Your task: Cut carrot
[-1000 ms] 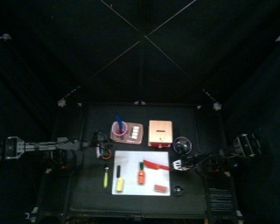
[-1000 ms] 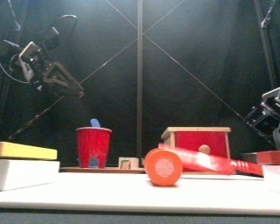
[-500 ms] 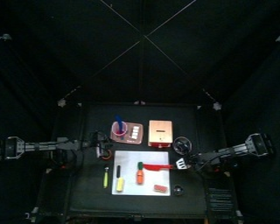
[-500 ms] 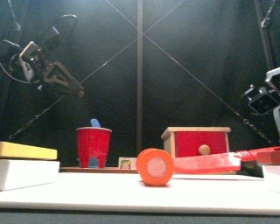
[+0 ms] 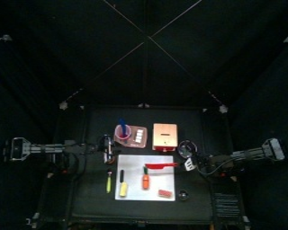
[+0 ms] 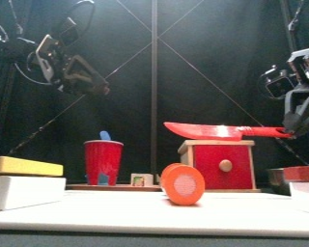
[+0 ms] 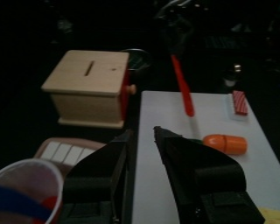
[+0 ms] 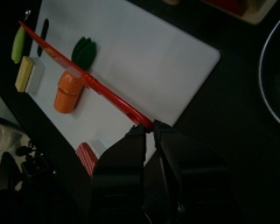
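Observation:
The carrot (image 5: 148, 182) lies on the white cutting board (image 5: 158, 162), orange body with a dark green leafy end (image 8: 81, 50). In the front view its round orange end (image 6: 183, 183) faces me. My right gripper (image 8: 150, 133) is shut on the handle of a red knife (image 6: 219, 129), which hangs level in the air above the board. In the right wrist view the blade (image 8: 78, 72) crosses over the carrot (image 8: 69, 91). My left gripper (image 7: 145, 140) hovers open over the board's left side, holding nothing. The carrot (image 7: 224, 142) lies beyond its jaws.
A wooden box (image 5: 167, 135) and a red cup (image 6: 103, 161) stand behind the board. A yellow-green stick (image 5: 111, 183) and a yellow piece (image 5: 122, 190) lie at the board's left. A small red block (image 5: 166, 193) lies near its front. A metal bowl (image 8: 278, 70) sits to the right.
My right gripper has closed on the red knife and lifted it from the board into the air. The left gripper has opened slightly wider. The carrot shifted a little.

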Controlling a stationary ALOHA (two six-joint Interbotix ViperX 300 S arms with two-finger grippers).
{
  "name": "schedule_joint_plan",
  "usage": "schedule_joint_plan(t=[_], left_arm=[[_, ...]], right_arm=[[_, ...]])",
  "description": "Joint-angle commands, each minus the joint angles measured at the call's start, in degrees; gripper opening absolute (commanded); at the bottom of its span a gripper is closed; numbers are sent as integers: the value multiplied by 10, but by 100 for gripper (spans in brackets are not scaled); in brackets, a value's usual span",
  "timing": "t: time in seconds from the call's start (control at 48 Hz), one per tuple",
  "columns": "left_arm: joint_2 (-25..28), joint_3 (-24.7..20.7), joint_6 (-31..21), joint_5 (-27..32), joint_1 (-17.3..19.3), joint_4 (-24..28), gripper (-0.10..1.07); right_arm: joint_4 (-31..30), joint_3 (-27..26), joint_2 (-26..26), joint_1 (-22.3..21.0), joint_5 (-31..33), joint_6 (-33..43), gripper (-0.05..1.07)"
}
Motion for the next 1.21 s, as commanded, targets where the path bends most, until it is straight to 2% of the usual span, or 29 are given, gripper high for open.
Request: schedule_joint_plan(t=[0.0,0.125,0.292,0.479,0.583,0.771,0.979,1.188], left_arm=[[42,-35,-3,-33,-15,-2,74],[98,-54,-11,-73,-39,-41,83],[164,-76,-25,-130,-70,-127,98],[243,-105,-33,-162,-93,-204,102],[286,-135,-33,-162,-93,-221,102],[331,-178,-34,-162,-92,-236,102],[346,-194,-34,-162,-92,-269,101],[354,-197,-46,-162,-106,-276,99]], right_arm=[[-18,-18,2,-17,-2,-3,46],[-40,-23,3,-33,-2,-1,46],[-55,-25,5,-39,-4,0,46],[-68,-25,7,-40,-11,0,46],[-74,-25,7,-40,-13,0,46],[-75,-24,7,-40,-13,-2,46],[-75,-23,7,-41,-14,-2,46],[-75,-22,7,-40,-14,-3,46]])
